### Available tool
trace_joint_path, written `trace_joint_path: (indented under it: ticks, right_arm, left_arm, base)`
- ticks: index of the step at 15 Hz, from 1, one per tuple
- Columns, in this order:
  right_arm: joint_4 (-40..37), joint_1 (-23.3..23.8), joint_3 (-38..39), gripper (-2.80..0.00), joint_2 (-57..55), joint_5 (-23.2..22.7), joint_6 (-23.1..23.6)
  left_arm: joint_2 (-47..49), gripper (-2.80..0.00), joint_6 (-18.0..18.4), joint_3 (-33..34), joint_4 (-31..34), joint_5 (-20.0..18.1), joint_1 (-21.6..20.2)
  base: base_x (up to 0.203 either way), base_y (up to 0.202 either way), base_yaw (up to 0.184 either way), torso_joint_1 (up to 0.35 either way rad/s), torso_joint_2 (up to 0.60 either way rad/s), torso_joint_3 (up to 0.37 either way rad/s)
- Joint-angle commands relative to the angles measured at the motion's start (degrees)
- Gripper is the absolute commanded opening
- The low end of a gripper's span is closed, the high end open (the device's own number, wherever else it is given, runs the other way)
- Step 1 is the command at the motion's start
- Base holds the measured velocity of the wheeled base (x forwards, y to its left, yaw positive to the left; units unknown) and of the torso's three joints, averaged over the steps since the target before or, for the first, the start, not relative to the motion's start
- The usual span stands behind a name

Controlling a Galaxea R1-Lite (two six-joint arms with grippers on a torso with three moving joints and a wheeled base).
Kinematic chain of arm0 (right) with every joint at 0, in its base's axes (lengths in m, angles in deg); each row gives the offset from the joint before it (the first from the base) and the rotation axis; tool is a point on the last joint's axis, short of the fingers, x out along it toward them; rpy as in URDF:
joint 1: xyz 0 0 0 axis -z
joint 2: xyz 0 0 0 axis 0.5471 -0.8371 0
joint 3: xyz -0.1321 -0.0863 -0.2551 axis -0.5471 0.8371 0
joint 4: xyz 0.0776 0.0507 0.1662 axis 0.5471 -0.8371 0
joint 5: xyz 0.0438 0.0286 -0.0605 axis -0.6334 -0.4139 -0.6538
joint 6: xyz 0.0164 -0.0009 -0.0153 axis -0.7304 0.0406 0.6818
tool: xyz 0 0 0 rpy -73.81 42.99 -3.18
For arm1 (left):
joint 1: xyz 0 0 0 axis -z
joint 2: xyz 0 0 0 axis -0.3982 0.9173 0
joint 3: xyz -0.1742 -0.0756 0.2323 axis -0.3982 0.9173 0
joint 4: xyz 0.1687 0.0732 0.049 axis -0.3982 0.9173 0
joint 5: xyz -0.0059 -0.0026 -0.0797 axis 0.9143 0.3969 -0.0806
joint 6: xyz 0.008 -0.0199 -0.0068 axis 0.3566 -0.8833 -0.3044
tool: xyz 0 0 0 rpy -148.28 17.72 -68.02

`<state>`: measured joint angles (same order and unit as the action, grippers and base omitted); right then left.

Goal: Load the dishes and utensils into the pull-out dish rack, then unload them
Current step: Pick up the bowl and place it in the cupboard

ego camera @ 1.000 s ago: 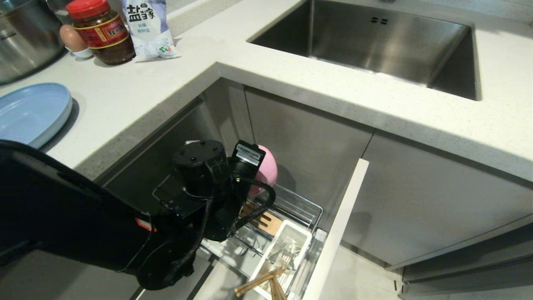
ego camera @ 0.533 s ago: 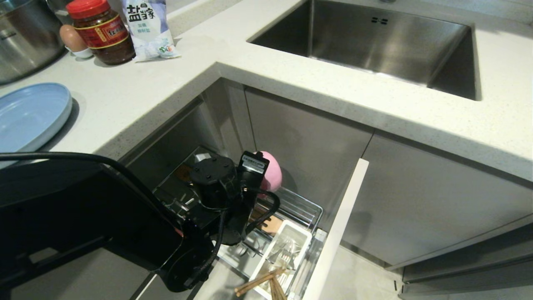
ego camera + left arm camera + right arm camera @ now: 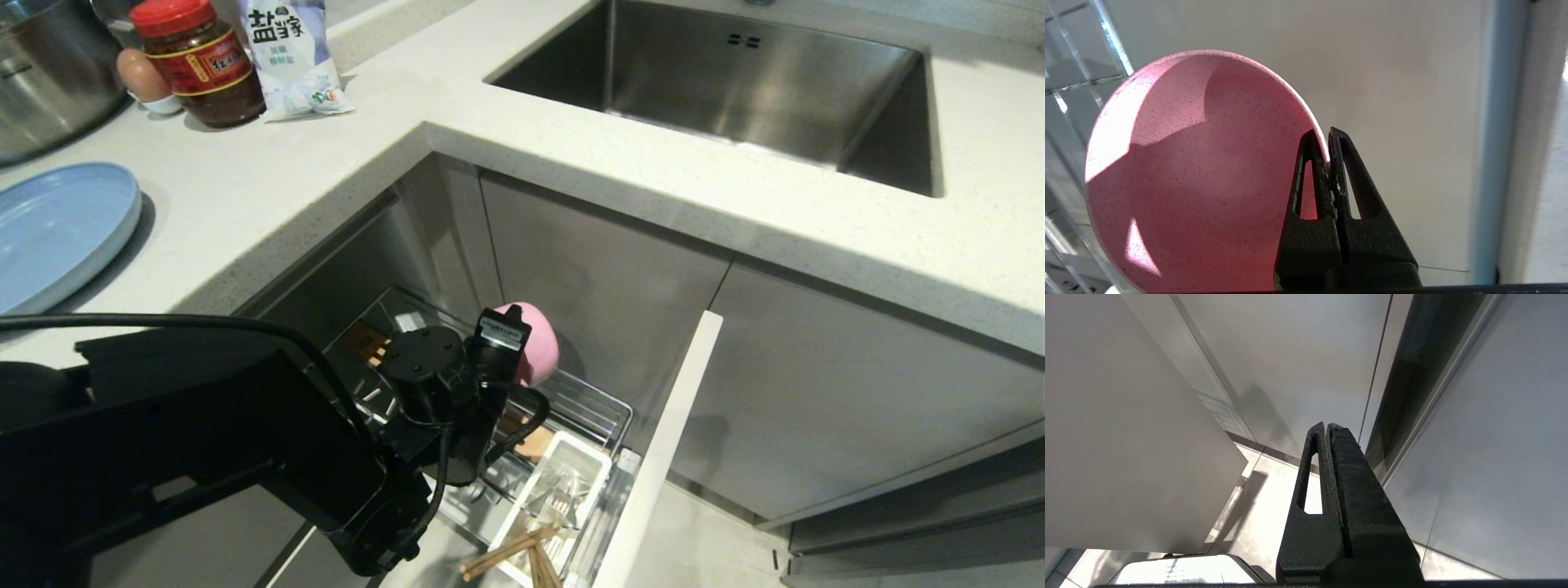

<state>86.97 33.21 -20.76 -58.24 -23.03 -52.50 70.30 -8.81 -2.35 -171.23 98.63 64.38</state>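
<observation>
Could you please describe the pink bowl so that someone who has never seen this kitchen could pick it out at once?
Below the corner of the pale countertop, left of the steel sink, a chrome pull-out dish rack stands open. At its back end the left gripper pinches the pink bowl by its rim, jaws shut, tipped on edge. It is the only pink thing there; the plate on the counter is flat and light blue.

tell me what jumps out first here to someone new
The left gripper is shut on the rim of a pink bowl, held on edge over the pulled-out rack under the counter. A blue plate lies on the counter at far left, and chopsticks stick out of the rack's caddy.
</observation>
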Motion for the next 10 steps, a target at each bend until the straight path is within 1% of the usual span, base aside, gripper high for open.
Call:
trace_joint_path:
  ticks: [1, 6, 8, 10]
  right_arm:
    - [0.0, 0.0, 0.0, -2.80, 0.2, 0.0, 0.0]
    - [0.0, 0.0, 0.0, -2.80, 0.2, 0.0, 0.0]
    - [0.0, 0.0, 0.0, -2.80, 0.2, 0.0, 0.0]
    - [0.0, 0.0, 0.0, -2.80, 0.2, 0.0, 0.0]
  left_arm:
    - [1.8, -2.80, -1.4, -0.1, -0.6, 0.0, -0.4]
    - [3.3, -2.80, -1.5, -0.4, -0.6, 0.0, -0.5]
    - [4.0, -2.80, -2.3, -0.3, -0.6, -1.6, -0.6]
    - [4.1, -2.80, -2.9, -0.2, -0.6, -1.7, -0.6]
  base:
    - [0.000, 0.000, 0.000, 0.000, 0.00, 0.000]
    - [0.000, 0.000, 0.000, 0.000, 0.00, 0.000]
    - [0.000, 0.000, 0.000, 0.000, 0.00, 0.000]
    - [0.000, 0.000, 0.000, 0.000, 0.00, 0.000]
